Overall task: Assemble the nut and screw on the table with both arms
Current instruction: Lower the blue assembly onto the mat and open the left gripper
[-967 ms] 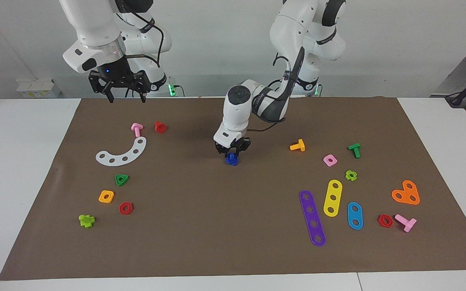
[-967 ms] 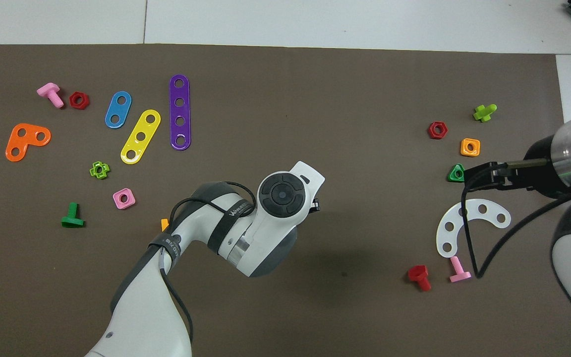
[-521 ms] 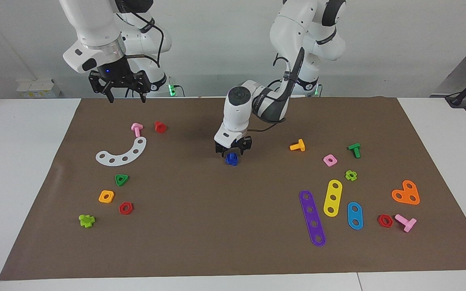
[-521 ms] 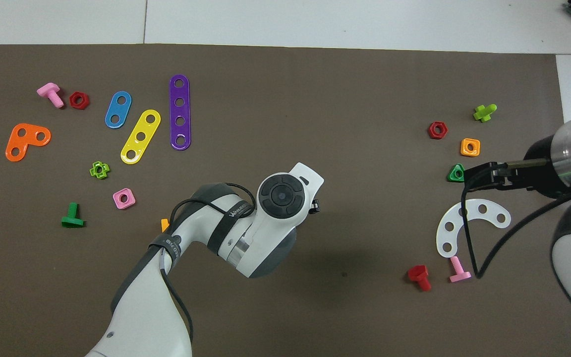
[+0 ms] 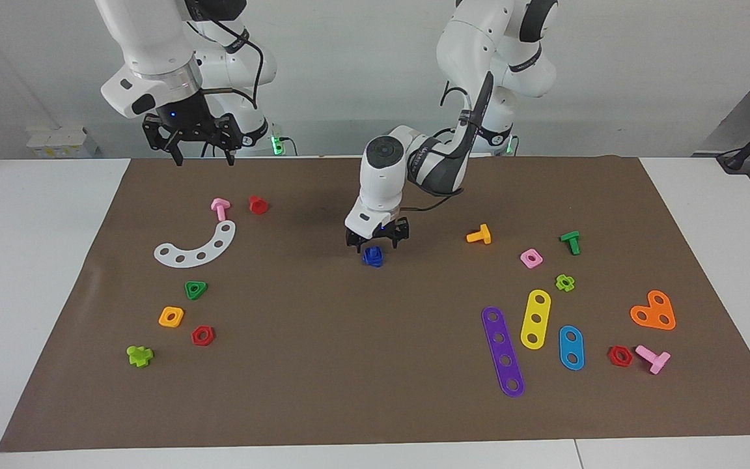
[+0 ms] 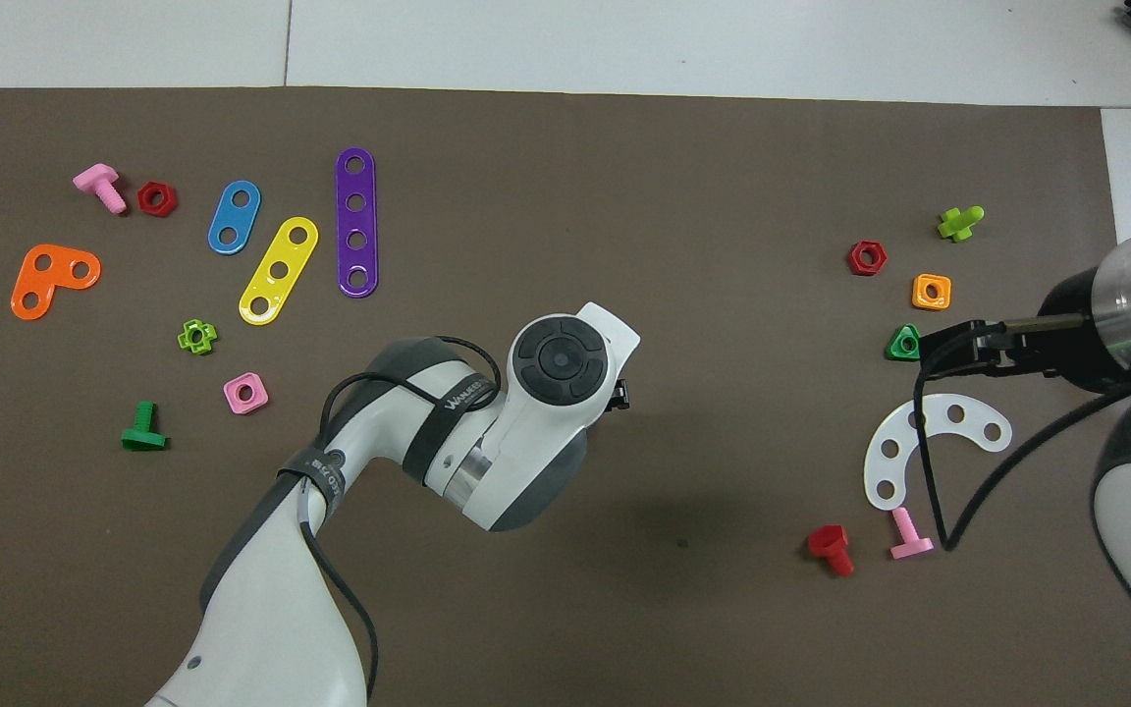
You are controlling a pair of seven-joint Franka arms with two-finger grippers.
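Note:
A small blue piece (image 5: 372, 256) lies on the brown mat (image 5: 362, 365) of the table (image 5: 36, 273), near its middle. I cannot tell the nut from the screw in it. My left gripper (image 5: 376, 242) hangs just above it, open, with its fingers apart from it. In the overhead view the left arm's wrist (image 6: 558, 361) hides the blue piece. My right gripper (image 5: 204, 155) is open and empty. It waits high over the right part of the mat, and it also shows in the overhead view (image 6: 953, 349).
Toward the right arm's end lie a white arc plate (image 5: 196, 246), a pink screw (image 5: 220, 208), a red screw (image 5: 258, 204), a green triangular nut (image 5: 195, 289) and a yellow-orange nut (image 5: 171, 316). Toward the left arm's end lie an orange screw (image 5: 479, 235), a pink nut (image 5: 530, 258) and coloured strips (image 5: 502, 350).
My left gripper has risen a little off the blue piece, which stays on the mat. The right arm has not moved.

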